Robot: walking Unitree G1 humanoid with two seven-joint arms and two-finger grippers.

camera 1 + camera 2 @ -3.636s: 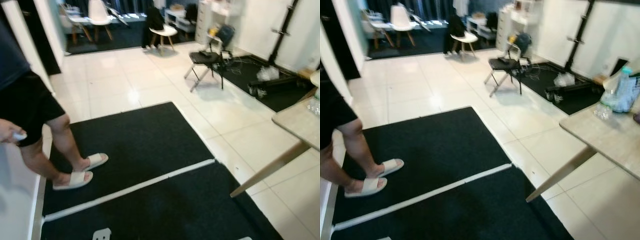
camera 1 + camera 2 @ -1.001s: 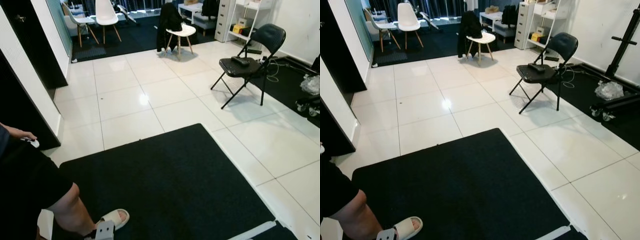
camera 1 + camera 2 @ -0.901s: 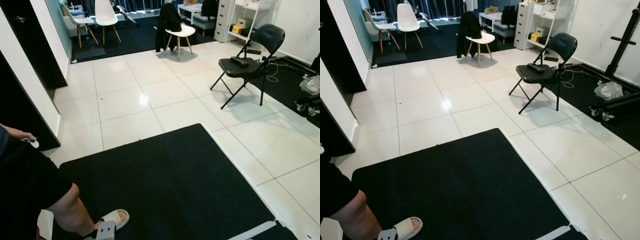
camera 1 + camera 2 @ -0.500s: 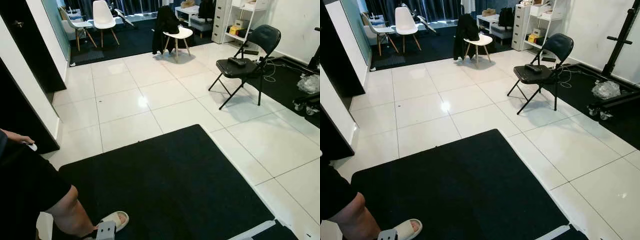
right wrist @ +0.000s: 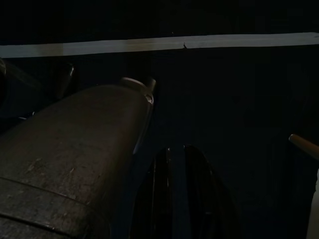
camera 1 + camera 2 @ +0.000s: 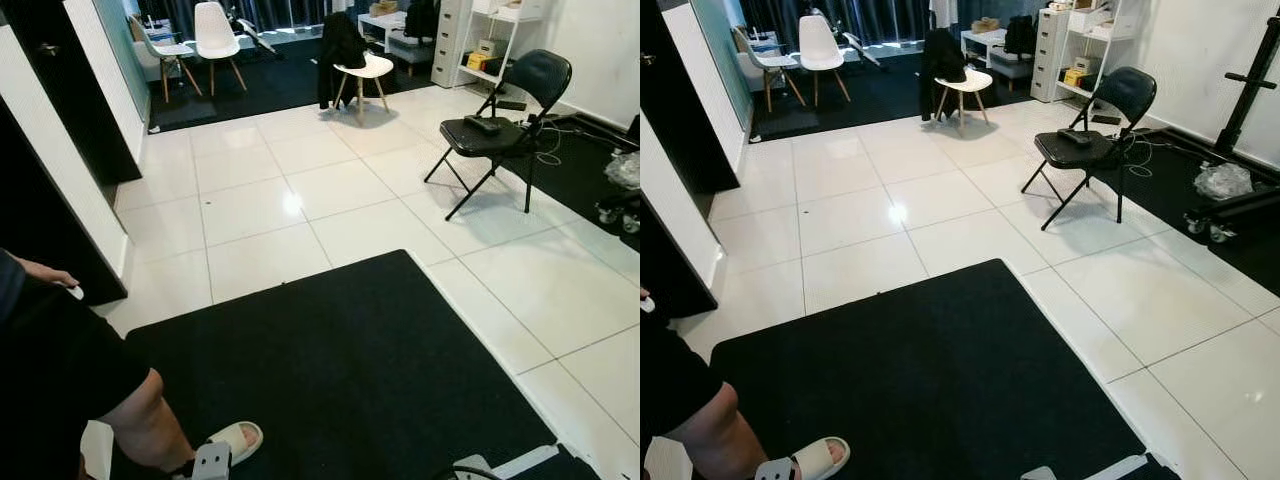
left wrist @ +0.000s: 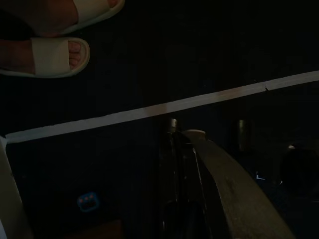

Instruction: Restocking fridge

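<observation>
Head views look across a room with no fridge or stock items to see. Black mat [image 6: 340, 370] covers the near floor, white tiles [image 6: 300, 190] beyond it. Person [image 6: 60, 390] stands at near left in black shorts, one leg bent, foot in a white slide sandal [image 6: 235, 440]; their hand [image 6: 45, 272] holds a small white object. Black folding chair [image 6: 500, 125] sits far right on the tiles with a small dark item on its seat. White stool [image 6: 365, 68] with a dark garment [image 6: 340, 40] draped on it stands far centre. Two white chairs [image 6: 215, 30] stand far left on a dark rug. White shelving [image 6: 1080, 40] against the far right wall. White tape strip [image 7: 164, 107] crosses the mat near the robot's feet.

Both arms hang idle. Left gripper [image 7: 177, 174] points down at the dark mat, near the person's two sandalled feet [image 7: 50, 55]; too dark, cannot tell if its fingers are apart or closed. Right gripper [image 5: 177, 199] also hangs over the mat, fingers close together with a thin gap, grasping nothing visible; cannot tell its state for sure.
</observation>
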